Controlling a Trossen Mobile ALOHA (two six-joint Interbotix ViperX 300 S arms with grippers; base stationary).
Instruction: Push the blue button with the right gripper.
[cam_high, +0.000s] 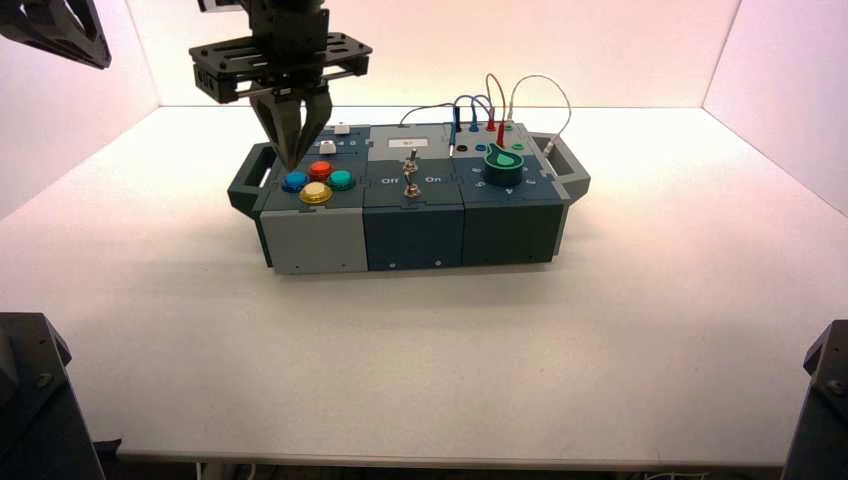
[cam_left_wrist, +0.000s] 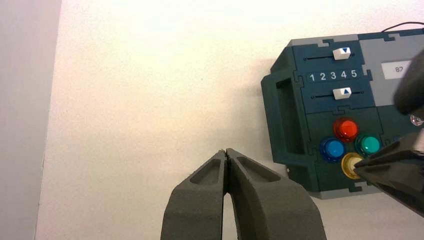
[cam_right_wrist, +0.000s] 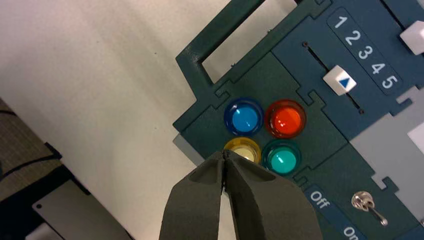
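Note:
The blue button (cam_high: 295, 182) sits at the left of a group of four round buttons on the dark box (cam_high: 505, 215), with red, teal-green and yellow ones beside it. It also shows in the right wrist view (cam_right_wrist: 243, 116) and the left wrist view (cam_left_wrist: 332, 149). My right gripper (cam_high: 292, 165) is shut and empty, pointing down just above the button group. In its wrist view the right gripper (cam_right_wrist: 225, 152) has its tip at the edge of the yellow button (cam_right_wrist: 242, 150), short of the blue one. My left gripper (cam_left_wrist: 226, 151) is shut and empty, off the box's left end.
The box's left handle (cam_high: 243, 185) lies beside the buttons. Two white sliders (cam_left_wrist: 342, 93) with numbers 1 to 5 lie behind the buttons. A metal toggle switch (cam_high: 409, 183), a green knob (cam_high: 502, 165) and looping wires (cam_high: 490, 100) lie further right. The left arm (cam_high: 60, 35) hangs at the top left.

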